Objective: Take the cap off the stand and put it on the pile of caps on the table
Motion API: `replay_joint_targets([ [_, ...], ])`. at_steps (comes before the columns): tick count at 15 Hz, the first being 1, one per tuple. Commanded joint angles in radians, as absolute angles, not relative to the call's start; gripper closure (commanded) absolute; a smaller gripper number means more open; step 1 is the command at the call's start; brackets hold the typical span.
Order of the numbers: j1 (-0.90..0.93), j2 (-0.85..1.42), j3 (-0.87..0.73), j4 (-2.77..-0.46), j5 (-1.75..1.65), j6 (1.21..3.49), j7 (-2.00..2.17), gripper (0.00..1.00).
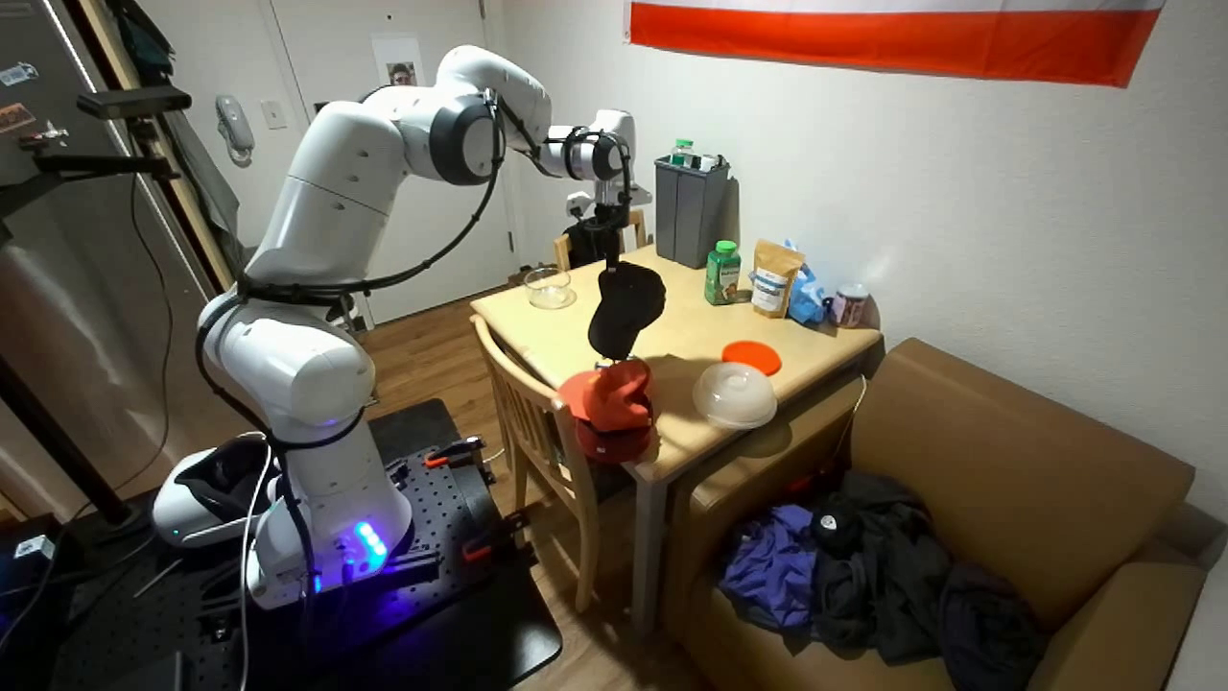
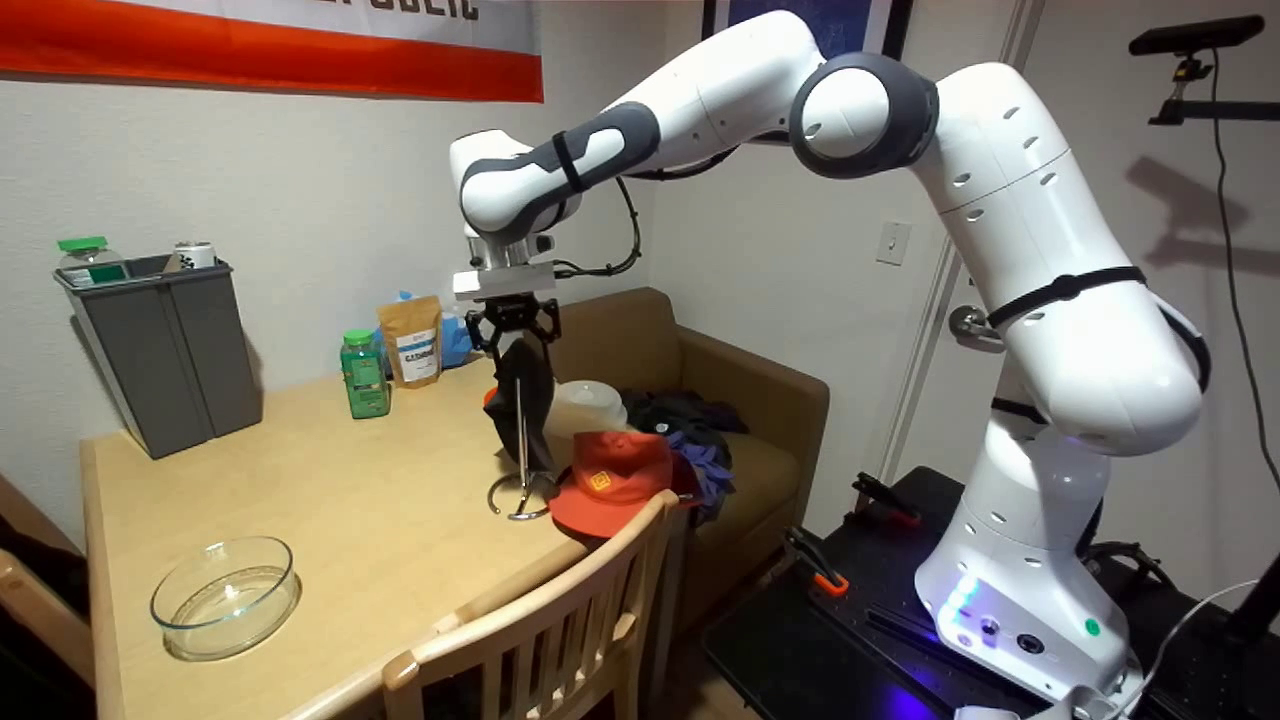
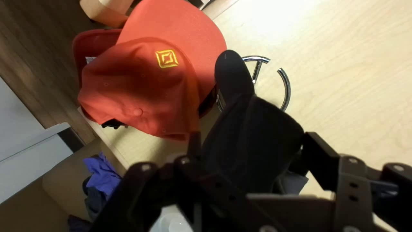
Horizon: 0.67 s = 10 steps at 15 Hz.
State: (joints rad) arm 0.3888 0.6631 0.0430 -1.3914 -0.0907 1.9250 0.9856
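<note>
One black cap (image 1: 627, 305) — rounded crown, brim downward, seam faint.

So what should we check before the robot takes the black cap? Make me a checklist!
1. Is the hand at the cap? Ok, fingers either side.
2. Gripped tight? Not ok, still open.
3. Cap off the stand? Not ok, it seems to hang there.
4. Is the pile near the stand? Ok, beside it.
5. Pile all on the table? Not ok, it seems to poke past the edge.
</note>
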Motion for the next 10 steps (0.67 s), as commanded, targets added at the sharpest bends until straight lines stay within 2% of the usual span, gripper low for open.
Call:
replay_joint_targets([
  [1, 0.402, 0.671, 0.034, -1.366, -0.121, 1.912, 1.011, 0.49],
  [6, 0.403, 0.66, 0.036, -1.362, -0.134, 1.913, 1.003, 0.88],
  [8, 0.405, 0.655, 0.038, -1.36, -0.133, 1.917, 1.002, 1.0],
  [10, 0.406, 0.649, 0.039, -1.357, -0.132, 1.921, 0.999, 0.97],
])
